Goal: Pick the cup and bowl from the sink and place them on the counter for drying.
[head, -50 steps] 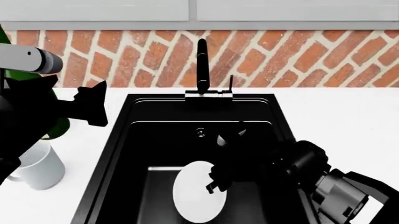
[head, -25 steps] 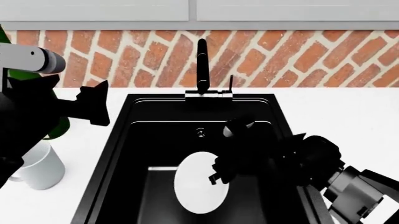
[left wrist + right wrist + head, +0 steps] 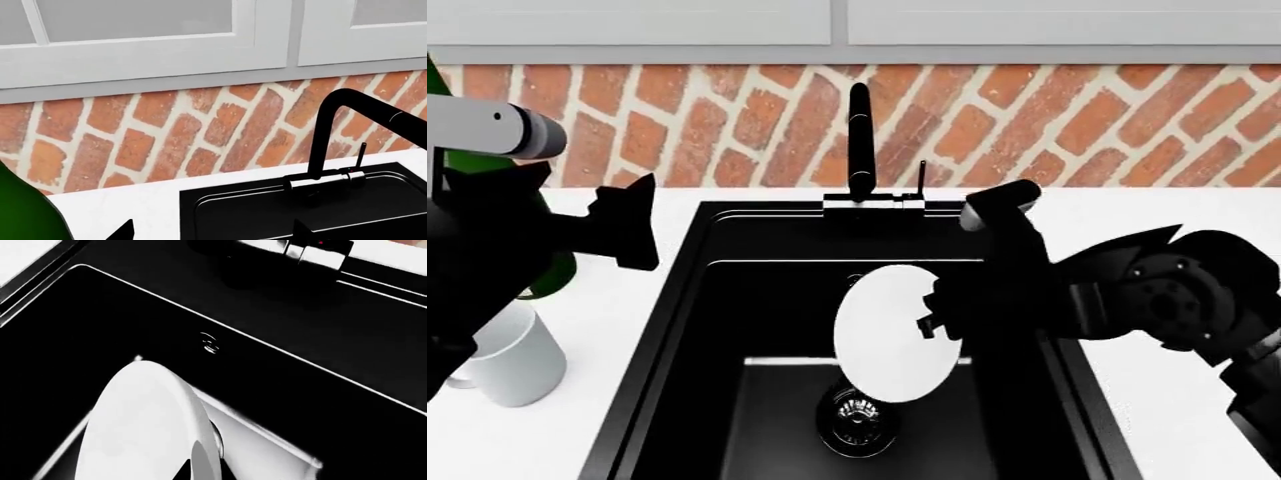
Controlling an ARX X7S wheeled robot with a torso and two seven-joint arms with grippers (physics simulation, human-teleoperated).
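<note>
Listing by size, risks noted at each entry. Counter (image 3: 1174, 240): white, flat, running either side of the basin; the bare stretch to the right looks the likely set-down spot for the bowl, and a tilted or hasty release there could send a round dish rolling or rocking toward the edge. Sink (image 3: 694, 330): deep black basin with metal drain (image 3: 857, 418) exposed at the bottom; its right wall and rim lie between the lifted load and the counter, so a low carry could clip the rim and knock the dish loose. Faucet (image 3: 858, 140): tall, black, at the back rim, near the right arm's upper link; a wide swing could strike it. Left gripper (image 3: 627, 225): hovering above the counter left of the sink, holding nothing visible; whether its jaws are spread or closed I cannot tell. Right gripper (image 3: 934, 318): over the sink, jaws pinching the bowl at its right edge. Bowl (image 3: 894, 335): white, shallow, held nearly on edge and clear of the basin floor; an edge pinch on a smooth rim is a thin hold, so judged liable to pivot or slip out and drop back onto the drain. Cup (image 3: 510, 355): white, upright on the counter at far left, beside a green bottle (image 3: 550, 275) and below the left arm; a careless lowering of that arm could tip it.
</note>
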